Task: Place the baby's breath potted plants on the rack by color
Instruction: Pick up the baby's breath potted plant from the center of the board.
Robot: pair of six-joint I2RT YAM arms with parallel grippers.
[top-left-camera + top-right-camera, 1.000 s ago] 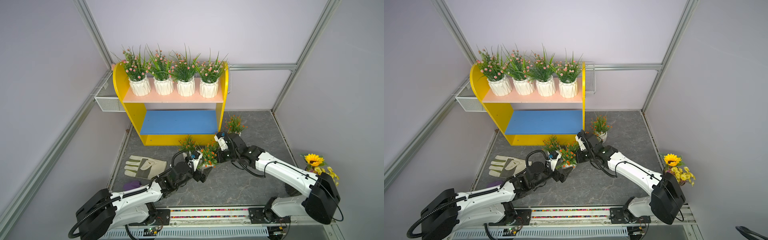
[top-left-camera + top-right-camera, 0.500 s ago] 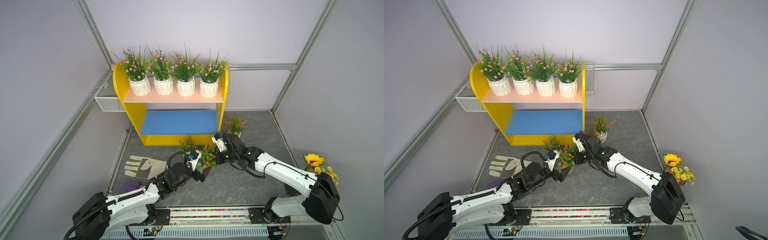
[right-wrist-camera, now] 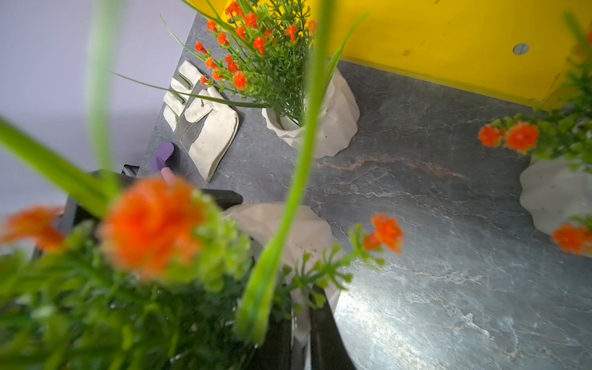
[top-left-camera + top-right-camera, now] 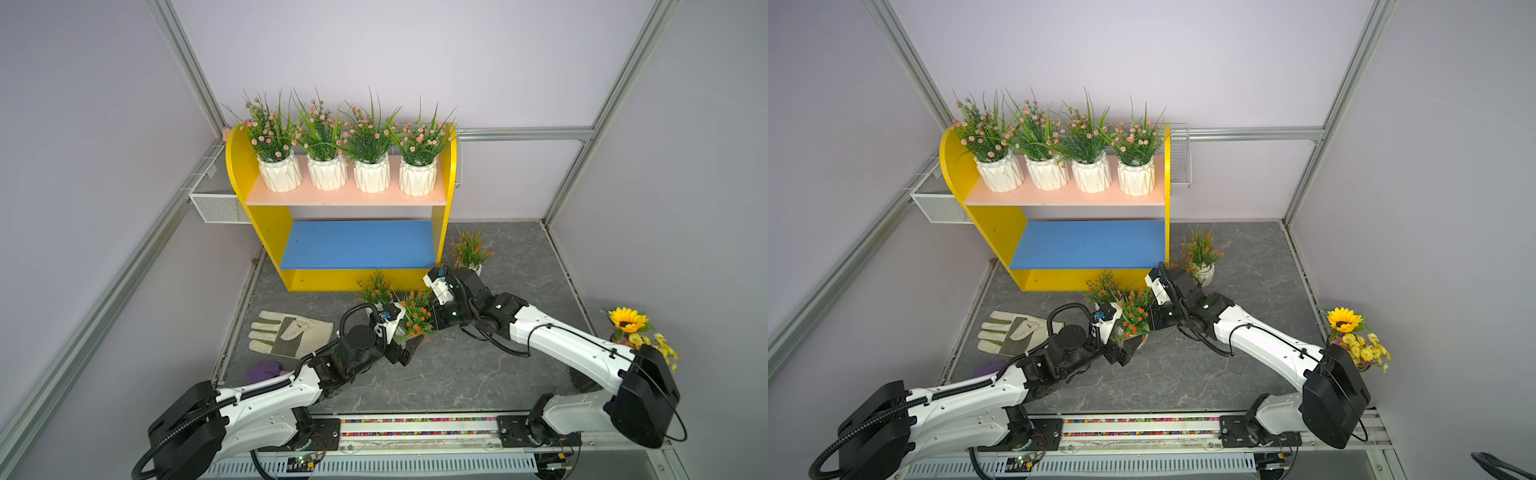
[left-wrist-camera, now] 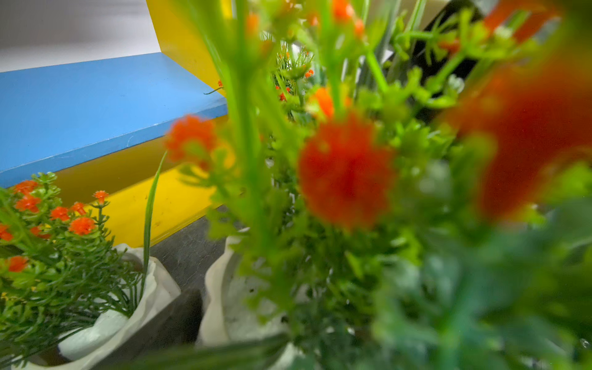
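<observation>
The yellow rack [image 4: 257,224] [image 4: 992,232] stands at the back. Several pink baby's breath potted plants [image 4: 370,166] line its pink upper board; the blue lower board [image 4: 357,243] is bare. Three orange-red ones stand on the floor: one right of the rack [image 4: 469,249], one in front [image 4: 376,289], one between my grippers [image 4: 415,318] [image 3: 288,230]. My right gripper [image 4: 432,322] [image 3: 301,317] is shut on that pot's rim. My left gripper [image 4: 405,347] is open, its fingers [image 5: 174,315] beside the same pot [image 5: 230,304].
A work glove [image 4: 291,332] and a purple object [image 4: 266,370] lie left of my left arm. A sunflower bouquet [image 4: 631,328] stands at the right wall. A wire mesh basket [image 4: 216,203] hangs on the left wall beside the rack, another [image 4: 1179,153] behind its right side.
My left arm has shifted slightly beside the pot with its jaws still wide. The right gripper keeps its hold on the rim and has barely moved.
</observation>
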